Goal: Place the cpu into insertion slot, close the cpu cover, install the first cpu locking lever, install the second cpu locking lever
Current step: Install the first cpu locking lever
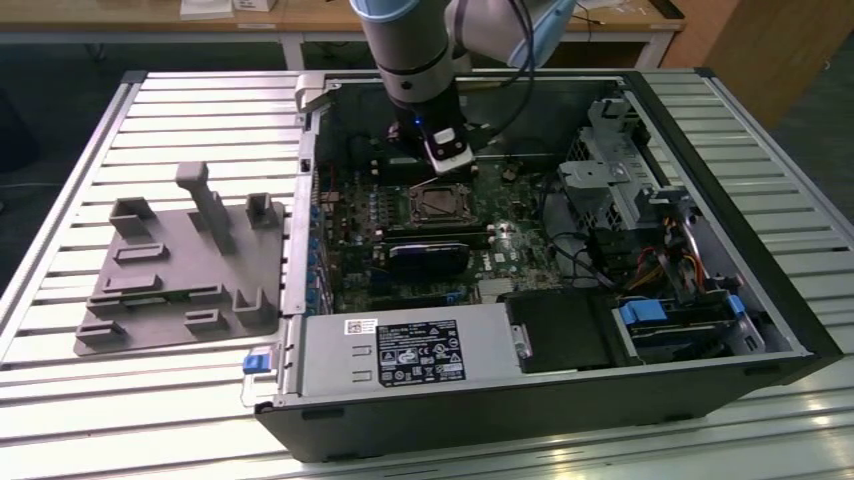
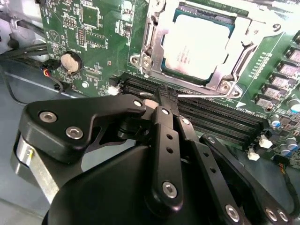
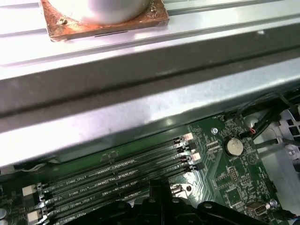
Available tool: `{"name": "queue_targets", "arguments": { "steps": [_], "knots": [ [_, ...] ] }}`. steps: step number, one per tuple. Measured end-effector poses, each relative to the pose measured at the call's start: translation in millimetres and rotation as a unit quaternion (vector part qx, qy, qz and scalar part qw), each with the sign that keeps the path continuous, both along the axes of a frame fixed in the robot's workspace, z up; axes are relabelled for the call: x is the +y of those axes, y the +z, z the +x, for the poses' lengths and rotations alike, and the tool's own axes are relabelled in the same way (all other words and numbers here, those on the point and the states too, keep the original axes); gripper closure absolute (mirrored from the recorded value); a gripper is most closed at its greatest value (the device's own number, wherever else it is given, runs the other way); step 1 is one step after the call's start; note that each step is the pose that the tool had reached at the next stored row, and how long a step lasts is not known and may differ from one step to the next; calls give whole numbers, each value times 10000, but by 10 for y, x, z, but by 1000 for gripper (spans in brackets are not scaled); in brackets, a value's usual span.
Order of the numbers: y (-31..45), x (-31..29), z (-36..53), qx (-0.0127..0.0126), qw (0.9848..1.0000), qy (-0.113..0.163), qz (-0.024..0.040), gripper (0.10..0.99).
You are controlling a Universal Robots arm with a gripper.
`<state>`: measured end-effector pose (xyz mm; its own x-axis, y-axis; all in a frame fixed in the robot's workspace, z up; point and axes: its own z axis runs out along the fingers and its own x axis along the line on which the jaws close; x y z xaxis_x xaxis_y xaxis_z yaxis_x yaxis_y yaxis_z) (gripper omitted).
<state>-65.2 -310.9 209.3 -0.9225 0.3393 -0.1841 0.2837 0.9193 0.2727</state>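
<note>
The cpu lies in the insertion slot on the green board, its pale metal face showing through the window of the cpu cover. The silvery cover lies flat over it. A thin metal locking lever runs along the socket's edge beside the memory slots. My gripper is shut, with its black fingertips at the end of that lever; they do not pinch it. In the exterior view my gripper hangs inside the open computer case, just behind the socket.
Black memory slots run beside the socket, close to the case wall. A coin battery sits on the board. A graphics card, power supply and drive cages crowd the case. A grey fixture stands on the slatted table.
</note>
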Motion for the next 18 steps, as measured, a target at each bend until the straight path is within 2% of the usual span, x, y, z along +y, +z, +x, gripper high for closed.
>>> {"name": "queue_targets", "arguments": {
  "steps": [7, 18],
  "knots": [
    [-2, 35, -41, -3, 10000, -59, -13, 984],
    [-17, 69, -45, -7, 9995, -318, -84, 984]
  ]
}}
